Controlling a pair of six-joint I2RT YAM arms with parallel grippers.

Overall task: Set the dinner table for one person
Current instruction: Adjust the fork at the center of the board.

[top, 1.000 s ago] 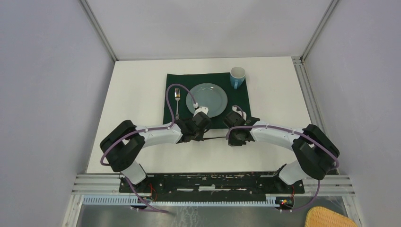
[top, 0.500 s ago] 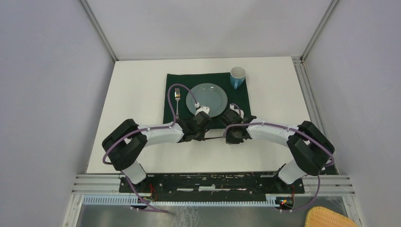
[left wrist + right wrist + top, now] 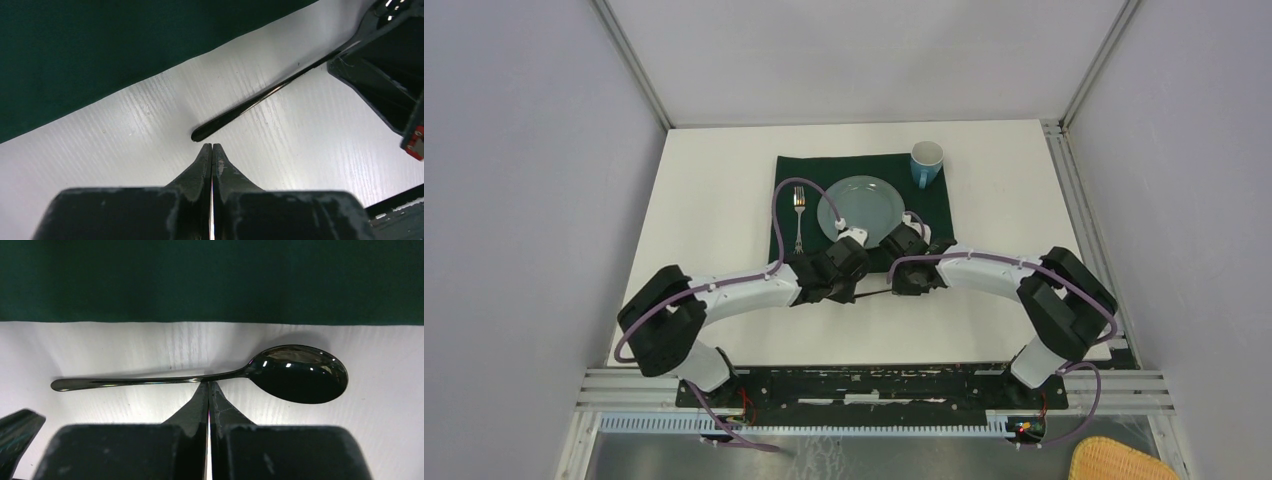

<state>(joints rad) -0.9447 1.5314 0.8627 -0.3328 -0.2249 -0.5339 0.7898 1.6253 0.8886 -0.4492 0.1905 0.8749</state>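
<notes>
Fingers on both arms are fully closed, pad against pad, and nothing is held in either pair. The left fingers [image 3: 202,165] are pointed at the handle end of a black spoon [image 3: 295,374], with the tips just short of it. The right fingers [image 3: 202,400] are set at the thin neck beside the spoon's bowl; whether contact is made there cannot be told. The spoon is laid flat on the bare white worktop [image 3: 714,200], parallel to the near edge of a dark green cloth [image 3: 864,165] and just clear of it. The worktop is spread beneath everything in view, and the cloth is carried at its middle, toward the far side. On the cloth a plate [image 3: 861,208] is centred, a fork [image 3: 799,215] is placed to its left, and a cup [image 3: 926,160] is stood at the far right corner.

The step in hand is judged to be the transfer of the spoon to the free strip of cloth right of the plate. A flat, thin, glossy handle is hard to pinch from above. The right fingers are to be opened only a little, straddled across the neck, and lowered until the worktop is met before closing. The handle end can be steadied by the closed left fingers so that the spoon is not spun away. A low lift is advised, and the plate rim is to be avoided.
</notes>
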